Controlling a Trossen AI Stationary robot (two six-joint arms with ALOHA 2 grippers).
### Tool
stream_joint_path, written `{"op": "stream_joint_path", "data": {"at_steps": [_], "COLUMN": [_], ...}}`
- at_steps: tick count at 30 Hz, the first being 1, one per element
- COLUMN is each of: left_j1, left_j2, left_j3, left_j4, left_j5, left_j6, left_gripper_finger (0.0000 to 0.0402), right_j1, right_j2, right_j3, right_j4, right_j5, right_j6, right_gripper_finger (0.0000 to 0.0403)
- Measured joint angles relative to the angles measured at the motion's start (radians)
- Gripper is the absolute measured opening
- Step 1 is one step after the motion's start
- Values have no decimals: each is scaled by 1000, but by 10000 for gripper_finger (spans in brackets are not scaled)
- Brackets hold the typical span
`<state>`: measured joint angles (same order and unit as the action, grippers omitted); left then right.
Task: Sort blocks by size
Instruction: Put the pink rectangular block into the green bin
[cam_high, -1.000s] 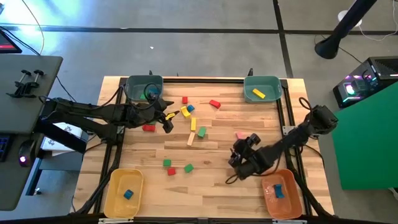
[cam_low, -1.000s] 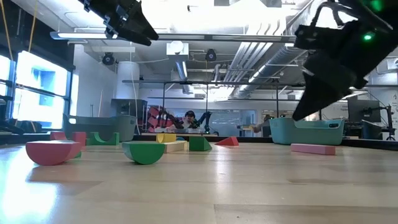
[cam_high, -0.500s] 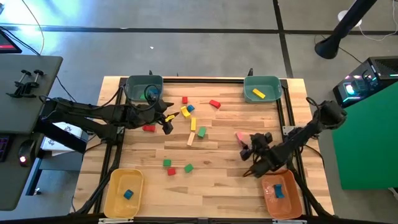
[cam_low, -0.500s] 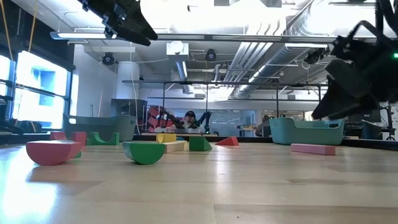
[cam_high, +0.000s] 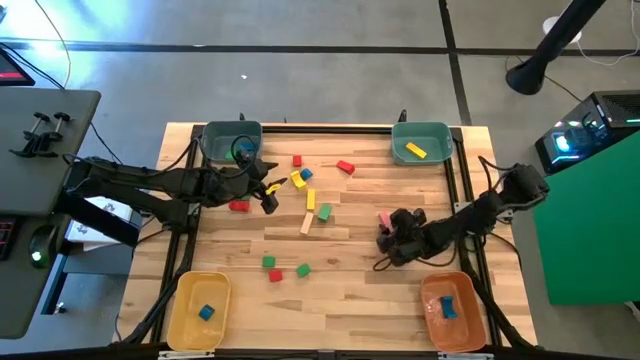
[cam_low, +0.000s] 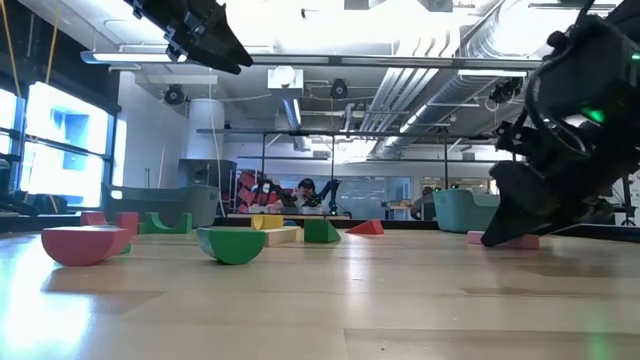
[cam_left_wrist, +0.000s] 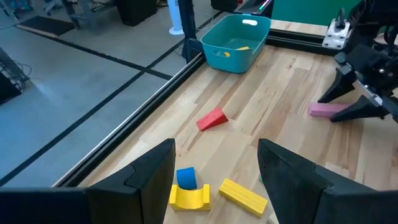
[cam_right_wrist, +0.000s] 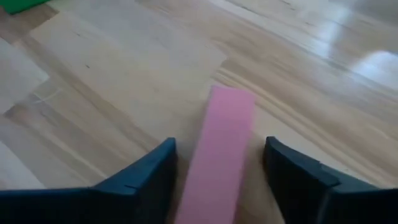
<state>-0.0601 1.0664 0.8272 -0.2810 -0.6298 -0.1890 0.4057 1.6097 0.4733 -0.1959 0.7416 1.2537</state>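
Right hand (cam_right_wrist: 214, 180) low on the tabletop (cam_high: 340, 250), fingers spread either side of the pink bar (cam_right_wrist: 221, 149) (not yet clamped). Pink bar lies flat, well apart from the red wedge (cam_left_wrist: 212, 119). Left hand (cam_left_wrist: 214, 180) spread, empty, above the yellow arch (cam_left_wrist: 189, 196).

Two teal bins (cam_high: 231, 139), yellow bin (cam_high: 200, 310), orange bin (cam_high: 453, 312).

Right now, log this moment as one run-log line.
right gripper: open, straddling pink bar on table | left gripper: open, raised, idle | pink bar: not yet gripped
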Motion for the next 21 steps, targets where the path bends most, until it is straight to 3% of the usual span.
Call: {"op": "stream_joint_path", "data": {"at_steps": [6, 10, 14, 18, 21], "left_j1": [-8, -16, -16, -16, -16], "left_j2": [0, 0, 0, 0, 0], "left_j3": [0, 0, 0, 0, 0], "left_j4": [-18, -12, 15, 38, 43], "left_j5": [-1, -7, -10, -11, -11], "left_j6": [-10, -7, 25, 53, 52], "left_gripper_finger": [216, 216, 216, 216, 216], "right_j1": [11, 21, -31, -146, -293], "right_j2": [22, 10, -93, -273, -410], "right_j3": [3, -4, 18, 90, 183], "right_j4": [-13, 0, -51, -226, -388], "right_j5": [2, 81, 173, 125, 38], "right_j6": [-3, -1, -51, -213, -323], "right_gripper_finger": [100, 102, 102, 102, 102]}}
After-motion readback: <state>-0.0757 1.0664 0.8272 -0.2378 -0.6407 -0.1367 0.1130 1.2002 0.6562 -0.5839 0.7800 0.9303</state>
